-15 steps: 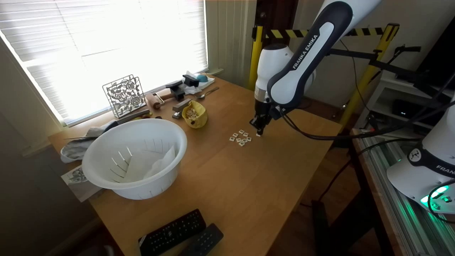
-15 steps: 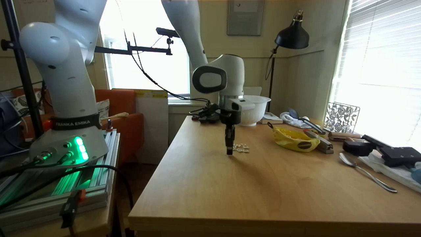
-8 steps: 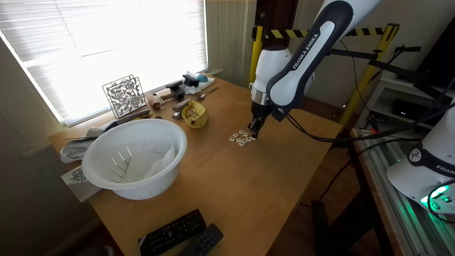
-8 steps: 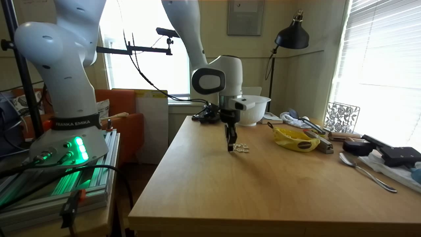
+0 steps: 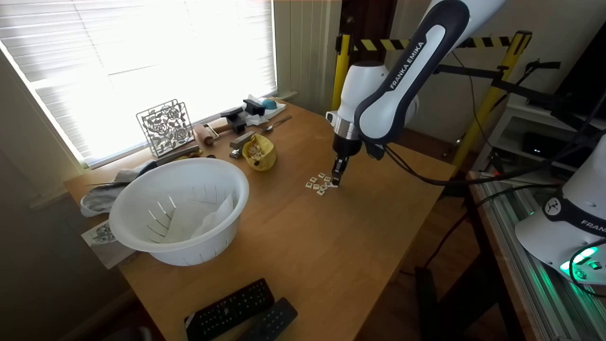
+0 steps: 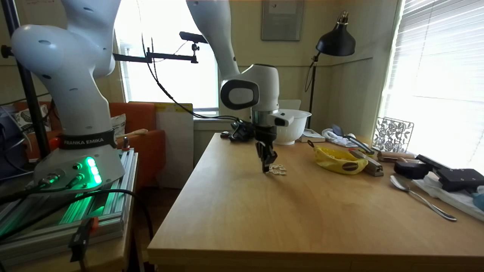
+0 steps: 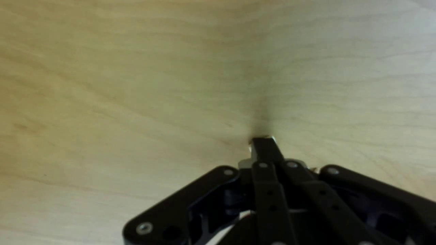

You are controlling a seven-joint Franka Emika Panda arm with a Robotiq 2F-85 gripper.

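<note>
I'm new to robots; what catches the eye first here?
Probably the white robot arm that hangs over the wooden table, its black gripper at the edge of a cluster of small pale tiles. Then, perhaps, the white slotted bowl, left of them in an exterior view, and the yellow pouch toward the window.

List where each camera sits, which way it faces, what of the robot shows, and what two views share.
In an exterior view: high at the white bowl end, looking down along the table; arm, gripper, base show.
In an exterior view: beyond the table's spoon end, facing the white bowl; arm, gripper, base show.
Wrist view: mounted by the gripper, facing down at the table; only the gripper shows, fingers together.
Both exterior views share white bowl, yellow pouch and letter tiles.
</note>
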